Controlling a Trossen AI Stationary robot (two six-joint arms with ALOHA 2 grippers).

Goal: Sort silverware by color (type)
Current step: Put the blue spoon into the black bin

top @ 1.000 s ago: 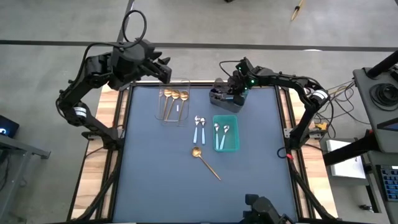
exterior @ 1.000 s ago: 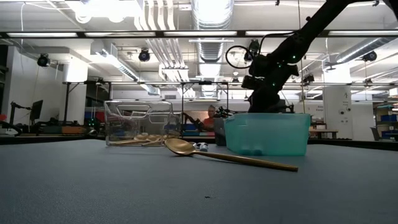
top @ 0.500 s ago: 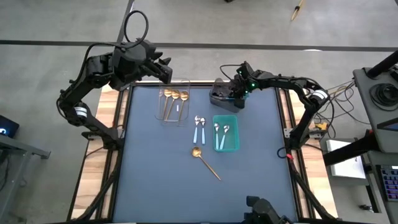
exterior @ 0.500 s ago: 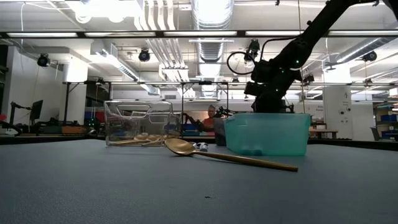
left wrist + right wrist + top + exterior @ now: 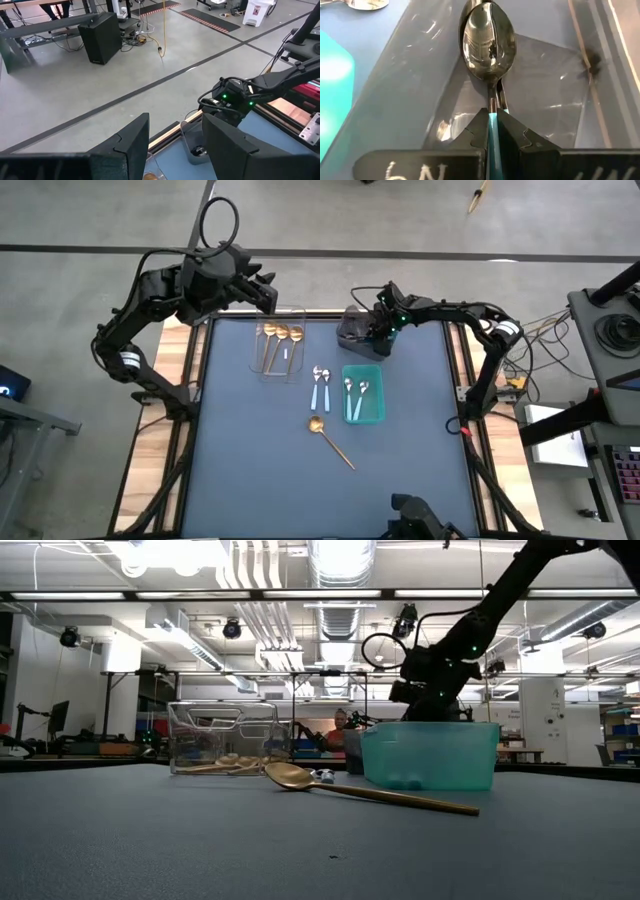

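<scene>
The right gripper (image 5: 368,330) is hanging over the grey bin (image 5: 349,338) at the far edge of the table (image 5: 250,440), just beyond the teal bin (image 5: 377,416). In the right wrist view its fingers (image 5: 475,132) are pinching nearly closed on the teal handle of a dark-bowled spoon (image 5: 489,45), w/ the bowl pointing ahead into the bin; a second similar spoon seems to be lying right under it, but can't tell for sure. From the low view the same gripper (image 5: 428,705) is sitting just above the teal bin's (image 5: 430,755) rim line, behind it. The left gripper (image 5: 262,292) is waiting off the table's far-left corner, near the clear bin (image 5: 300,315); in its own wrist view the fingers (image 5: 132,145) are standing well apart w/ nothing between them. Inside the clear bin three gold spoons (image 5: 282,333) are lying side by side, bowls toward the far edge. Two light-blue-handled spoons (image 5: 320,387) are lying parallel on the mat between the clear bin and the teal bin, and two more silver-bowled ones (image 5: 356,394) are resting in the teal bin. One gold spoon (image 5: 330,439) is lying alone on the mat, angled, nearer the front than the bins; the low view shows it (image 5: 300,778) in front of the teal bin.
</scene>
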